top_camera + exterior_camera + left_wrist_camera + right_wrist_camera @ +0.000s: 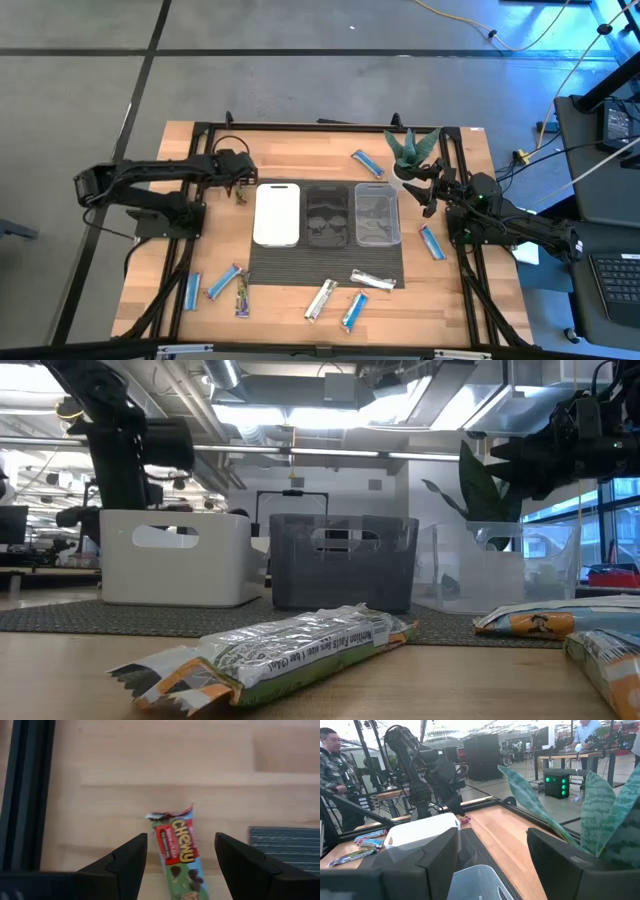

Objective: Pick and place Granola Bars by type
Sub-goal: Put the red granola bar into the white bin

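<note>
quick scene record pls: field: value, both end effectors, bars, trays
left end effector: open, over a Chewy bar on the wood, left of the white tray
right end effector: open, empty, raised beside the plant, at the clear tray
trays: white, black tray, clear, side by side on the mat; no bar seen inside
loose bars: blue bar at table's back, silver bar on the mat's front edge, others along the front

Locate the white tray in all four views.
High: white tray, leftmost of three on the mat.
Low: left, beside the black tray.
Left wrist: not in view.
Right wrist: lower left, above the right gripper fingers.
Shared landmark: left arm, next to the tray.
</note>
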Controlling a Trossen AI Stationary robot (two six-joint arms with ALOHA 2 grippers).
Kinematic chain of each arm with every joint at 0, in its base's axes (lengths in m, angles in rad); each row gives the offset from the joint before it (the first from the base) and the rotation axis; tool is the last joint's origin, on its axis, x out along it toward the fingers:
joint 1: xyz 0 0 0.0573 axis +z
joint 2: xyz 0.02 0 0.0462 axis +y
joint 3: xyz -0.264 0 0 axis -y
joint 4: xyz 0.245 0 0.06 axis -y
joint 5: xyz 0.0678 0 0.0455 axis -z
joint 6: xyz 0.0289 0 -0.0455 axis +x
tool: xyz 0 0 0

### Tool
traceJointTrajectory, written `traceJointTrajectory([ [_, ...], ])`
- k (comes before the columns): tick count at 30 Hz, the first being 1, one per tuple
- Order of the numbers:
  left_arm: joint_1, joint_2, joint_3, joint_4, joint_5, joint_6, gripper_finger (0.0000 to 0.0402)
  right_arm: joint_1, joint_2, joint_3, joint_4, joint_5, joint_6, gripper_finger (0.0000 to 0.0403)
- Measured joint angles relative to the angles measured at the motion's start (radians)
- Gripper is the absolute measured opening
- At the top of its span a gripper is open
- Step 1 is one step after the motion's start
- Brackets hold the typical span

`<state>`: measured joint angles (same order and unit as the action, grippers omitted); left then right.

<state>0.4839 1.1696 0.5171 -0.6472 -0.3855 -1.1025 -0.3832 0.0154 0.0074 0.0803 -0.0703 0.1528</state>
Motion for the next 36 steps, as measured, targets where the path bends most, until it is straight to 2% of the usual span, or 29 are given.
traceJointTrajectory([
  [7, 0.0, 0.116, 0.0, 0.0, 0.066, -0.063, 0.0225, 0.0, 0.0, 0.0, 0.0, 0.0, 0.0, 0.0241],
  [12, 0.003, 0.164, 0.004, 0.005, 0.065, -0.066, 0.0219, 0.0, 0.0, 0.0, -0.001, 0.0, 0.0, 0.0241],
  [36, 0.005, 0.155, -0.001, 0.019, 0.037, -0.009, 0.0115, 0.0, 0.0, 0.0, -0.004, 0.0, 0.0, 0.0241],
])
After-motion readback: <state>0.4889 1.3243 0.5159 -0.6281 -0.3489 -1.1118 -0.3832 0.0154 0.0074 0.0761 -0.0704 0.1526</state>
